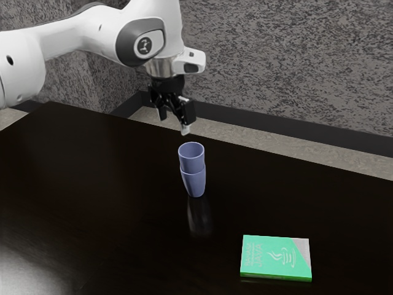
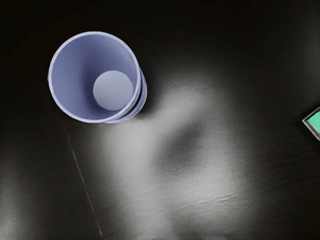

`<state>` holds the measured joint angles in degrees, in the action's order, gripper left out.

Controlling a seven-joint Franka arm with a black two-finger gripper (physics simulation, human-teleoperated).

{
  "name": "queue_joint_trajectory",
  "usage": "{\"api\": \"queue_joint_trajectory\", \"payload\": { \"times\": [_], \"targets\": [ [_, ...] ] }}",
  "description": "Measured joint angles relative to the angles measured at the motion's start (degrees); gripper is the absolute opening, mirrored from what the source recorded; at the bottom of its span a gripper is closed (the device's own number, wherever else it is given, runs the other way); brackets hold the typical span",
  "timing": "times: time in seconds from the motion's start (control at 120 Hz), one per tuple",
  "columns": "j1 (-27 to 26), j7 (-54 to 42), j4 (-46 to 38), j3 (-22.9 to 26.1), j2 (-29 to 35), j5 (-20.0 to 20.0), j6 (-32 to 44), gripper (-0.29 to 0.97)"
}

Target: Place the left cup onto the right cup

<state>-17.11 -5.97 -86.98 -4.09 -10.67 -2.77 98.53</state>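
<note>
Hanging open and empty, the pincer (image 1: 178,120) is held above the left cup (image 1: 191,154), which is seated upright in the right cup (image 1: 194,182) on the desk (image 1: 92,184), just below.

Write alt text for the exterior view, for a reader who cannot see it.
A blue cup sits nested in a second blue cup on a dark table, with the black gripper open and empty above them. A green book lies flat toward the exterior view's right.
</note>
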Motion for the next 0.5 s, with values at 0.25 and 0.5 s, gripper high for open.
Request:
{"api": "queue_joint_trajectory", "payload": {
  "times": [0.25, 0.5],
  "targets": [
    [-0.8, 1.1, -3.1, -3.6, 5.5, 0.0, -3.4, 0.68],
    [0.6, 2.8, -3.7, -5.1, 10.0, -0.4, -8.2, 0.68]
  ]
}}
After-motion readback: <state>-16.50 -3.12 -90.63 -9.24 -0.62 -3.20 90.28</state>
